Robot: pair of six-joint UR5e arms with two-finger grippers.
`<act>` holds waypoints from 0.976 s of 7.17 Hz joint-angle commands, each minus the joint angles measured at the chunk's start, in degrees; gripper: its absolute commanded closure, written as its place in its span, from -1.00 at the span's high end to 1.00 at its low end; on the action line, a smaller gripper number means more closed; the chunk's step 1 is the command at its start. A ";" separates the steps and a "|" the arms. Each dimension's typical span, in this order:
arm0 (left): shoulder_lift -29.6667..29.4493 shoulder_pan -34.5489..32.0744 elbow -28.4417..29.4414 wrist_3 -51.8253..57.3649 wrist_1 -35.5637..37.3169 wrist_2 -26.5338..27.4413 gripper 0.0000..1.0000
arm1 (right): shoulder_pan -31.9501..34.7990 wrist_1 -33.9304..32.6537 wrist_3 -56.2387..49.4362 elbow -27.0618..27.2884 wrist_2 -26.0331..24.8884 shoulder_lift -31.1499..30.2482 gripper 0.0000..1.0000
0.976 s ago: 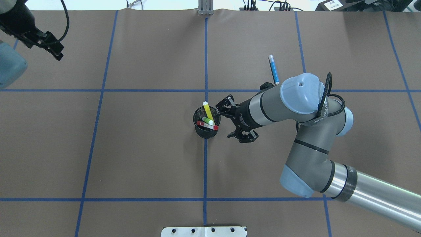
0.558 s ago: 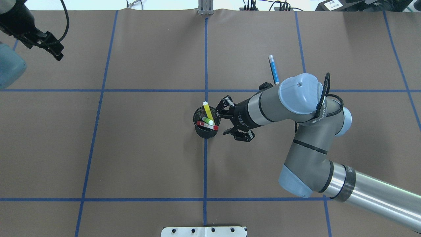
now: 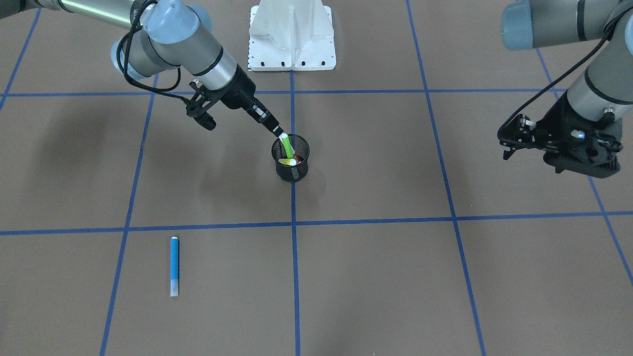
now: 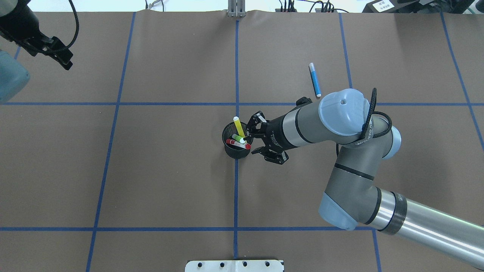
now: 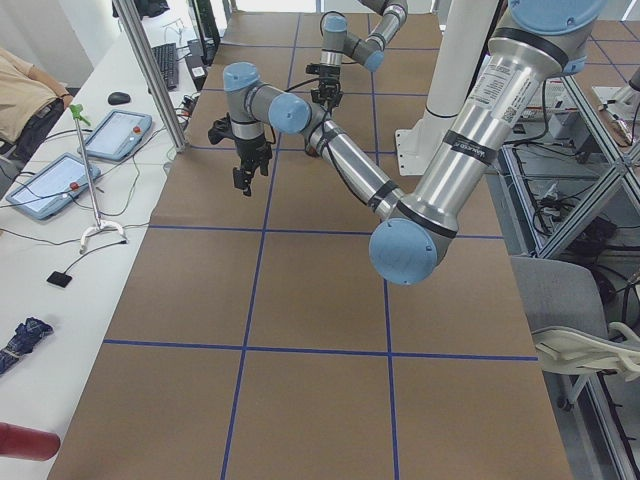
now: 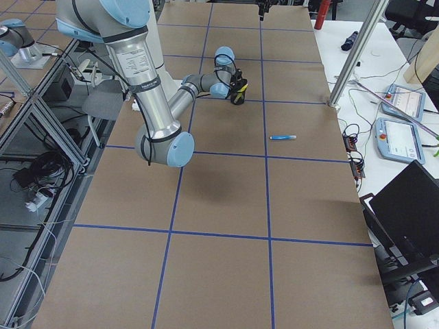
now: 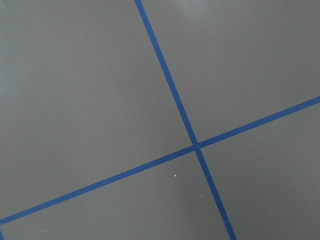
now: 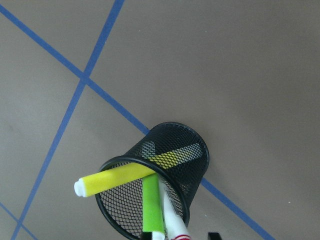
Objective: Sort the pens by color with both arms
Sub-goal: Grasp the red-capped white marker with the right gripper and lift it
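A black mesh cup (image 4: 234,152) stands at the table's centre and holds three pens. The yellow pen (image 4: 238,125) leans out over its far rim. The lime green pen (image 4: 238,138) and the white pen with red ends (image 4: 237,143) stand in the cup. My right gripper (image 4: 251,145) is closing at the cup's right rim, its tip by the green pen's top (image 3: 283,137). The blue pen (image 4: 314,79) lies alone on the table, beyond the right arm. Far off at the left, my left gripper (image 4: 63,60) hangs open over bare table, holding nothing.
Blue tape lines (image 4: 236,189) divide the brown table into squares. The robot's white pedestal base (image 3: 292,34) sits at the near middle edge. A side bench with tablets (image 5: 60,180) and a laptop (image 6: 411,205) runs along the table's far edge.
The right gripper has slid left, closing the gap to the cup's rim and the pen tops. Its fingers are closing. The left arm and all the pens have not moved.
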 commanded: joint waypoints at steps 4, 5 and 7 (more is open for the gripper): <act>-0.04 0.14 0.08 -0.09 0.00 0.00 0.98 | -0.73 0.13 0.46 -0.23 -1.52 0.24 -0.79; -0.04 0.14 0.08 -0.09 0.00 0.00 0.98 | -0.73 0.13 0.46 0.04 -1.52 0.24 -1.00; -0.04 0.23 0.17 -0.09 0.00 0.00 0.98 | -0.64 0.22 -0.07 0.65 -1.43 0.76 -1.00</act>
